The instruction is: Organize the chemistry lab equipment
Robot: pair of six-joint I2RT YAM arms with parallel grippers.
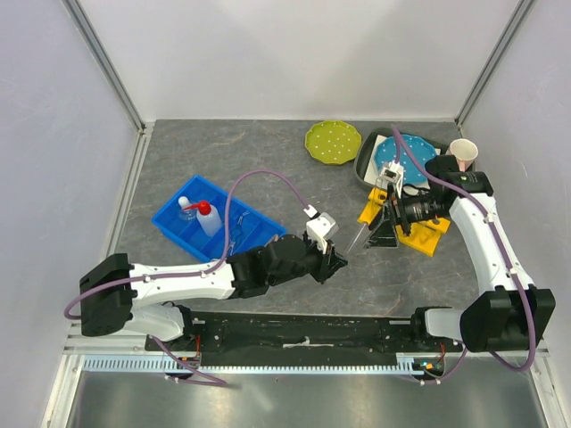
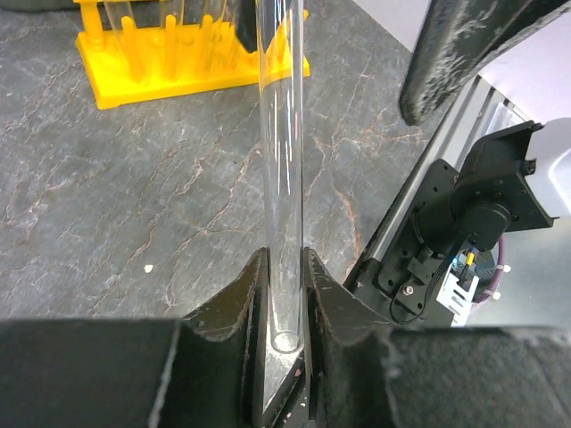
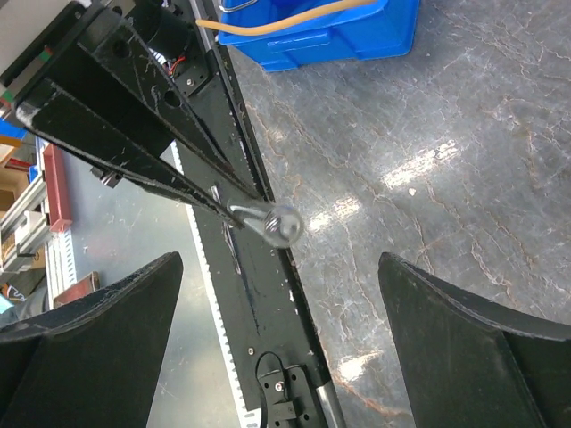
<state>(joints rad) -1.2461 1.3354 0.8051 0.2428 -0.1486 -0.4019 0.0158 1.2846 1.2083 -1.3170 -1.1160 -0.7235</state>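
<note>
My left gripper is shut on a thin clear glass tube, which points up and right toward the yellow test tube rack. The tube's round end hangs between the open, empty fingers of my right gripper, which is beside the rack in the top view. The blue bin holds the squeeze bottle with red cap, the small white-stoppered flask and the wire tongs. The tan rubber tube lies in the bin.
A green dotted plate lies at the back. A blue dotted plate sits in a dark tray, with the pink cup to its right. The yellow rack holds several tubes. The black base rail runs along the near edge.
</note>
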